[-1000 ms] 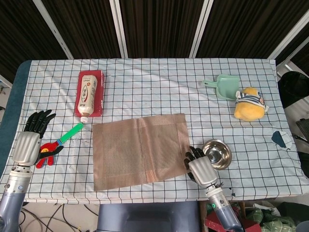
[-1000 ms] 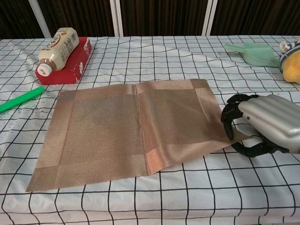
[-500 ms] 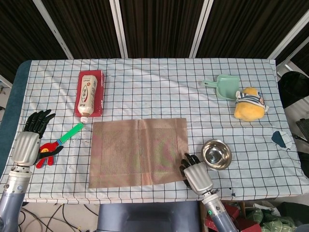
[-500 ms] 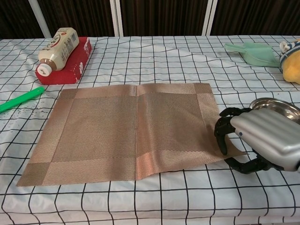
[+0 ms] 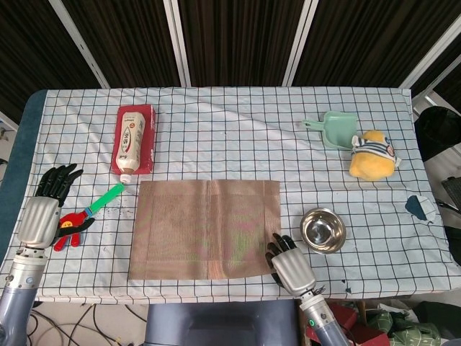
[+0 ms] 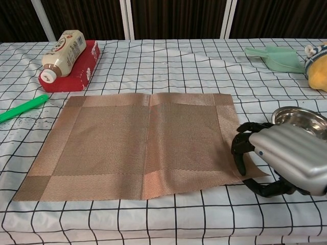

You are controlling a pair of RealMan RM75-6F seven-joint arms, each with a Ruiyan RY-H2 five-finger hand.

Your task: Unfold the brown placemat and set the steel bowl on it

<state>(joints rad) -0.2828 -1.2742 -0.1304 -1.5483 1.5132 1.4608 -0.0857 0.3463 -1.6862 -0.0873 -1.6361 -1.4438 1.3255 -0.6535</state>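
While its fingers (image 6: pixel 240 153) pinch the placemat (image 5: pixel 205 229) corner, the right hand (image 5: pixel 290 268) lies low.

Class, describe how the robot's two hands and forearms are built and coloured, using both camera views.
Both hands have a smooth silver-grey shell over the back and black segmented fingers. The right hand joins a grey wrist with a small green light on it. The left hand sits on a grey cylindrical forearm with a ringed wrist collar.
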